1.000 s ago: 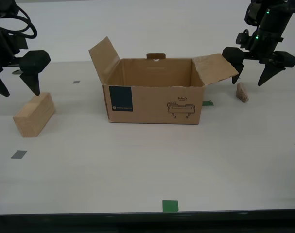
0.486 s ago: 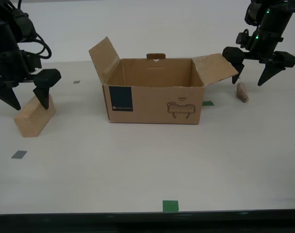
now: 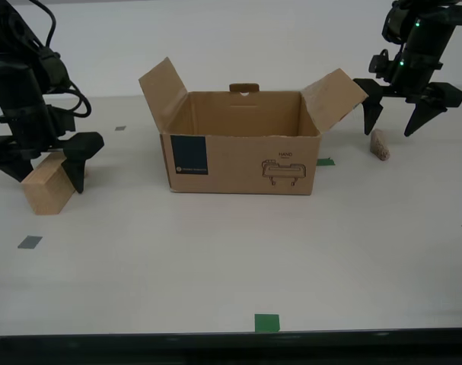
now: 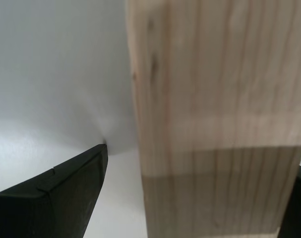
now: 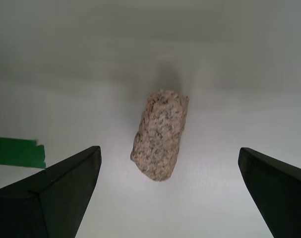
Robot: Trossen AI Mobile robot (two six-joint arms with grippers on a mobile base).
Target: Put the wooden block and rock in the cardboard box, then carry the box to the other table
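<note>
Where it lies flat, speckled pinkish rock (image 5: 160, 134), pale grained wooden block (image 4: 217, 114)

Looks like a robotics lab or test bay, not a home or shop. Smooth pale worktop (image 3: 215, 251) carries position markers only: small grey tape squares (image 3: 30, 242) and green tape squares (image 3: 266, 322), against a plain blank white wall (image 3: 238, 46). On it sit just 3 staged props: a cardboard box (image 3: 238, 156), a wooden block (image 3: 48, 185) and a rock (image 3: 379, 144), with 2 black robot arms (image 3: 25, 84) over them, one showing green status LEDs (image 3: 415, 24).
</note>
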